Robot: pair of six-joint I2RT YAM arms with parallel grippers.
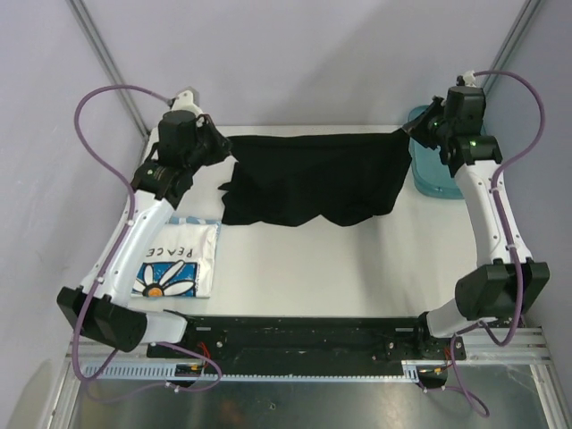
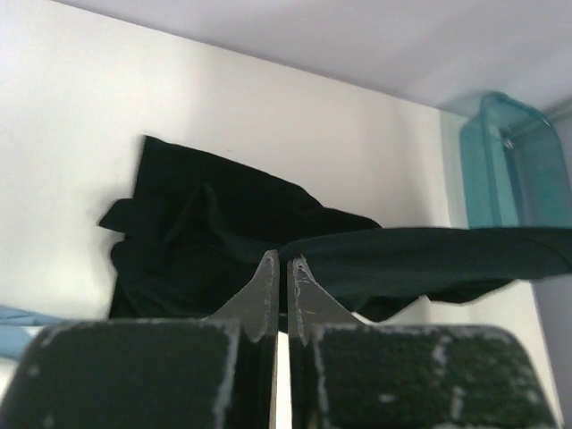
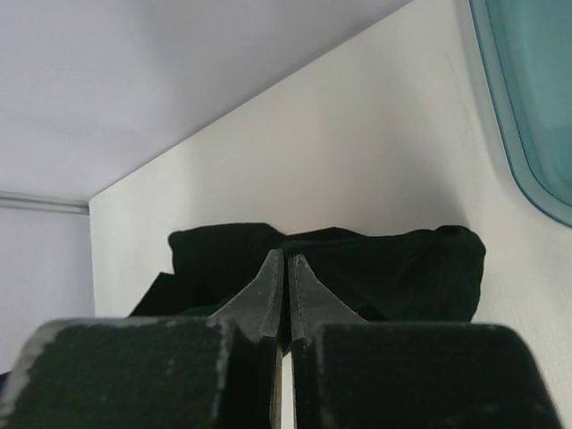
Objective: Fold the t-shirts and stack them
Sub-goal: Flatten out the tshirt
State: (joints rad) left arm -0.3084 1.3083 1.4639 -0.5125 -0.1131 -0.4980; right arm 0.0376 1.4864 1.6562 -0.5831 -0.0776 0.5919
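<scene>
Folded flat at the near left, the white t-shirt (image 1: 179, 264) lies on the table (image 1: 304, 268) beside the left arm, daisy print and lettering up. It looks finished and waiting for its partner.

Farther back, the black t-shirt (image 1: 313, 174) hangs stretched between the two arms. Its top edge is taut and lifted, and its lower part drapes onto the table in a ragged line. The left gripper (image 1: 223, 147) is clenched on the cloth's far-left corner, its fingers nearly touching in the wrist view. The right gripper (image 1: 414, 132) is pinched the same way on the far-right corner.

Both holds appear to catch only a thin edge, so a sharp pull apart could slip a corner free and drop that side. The cloth bunches under the left hold, so laying it down now would likely trap creases in the fold. If one arm leads, the edge would skew.

At the far right, the teal bin (image 1: 438, 179) sits just beside the right gripper. A swing that way could knock it or drag cloth over its rim.
</scene>
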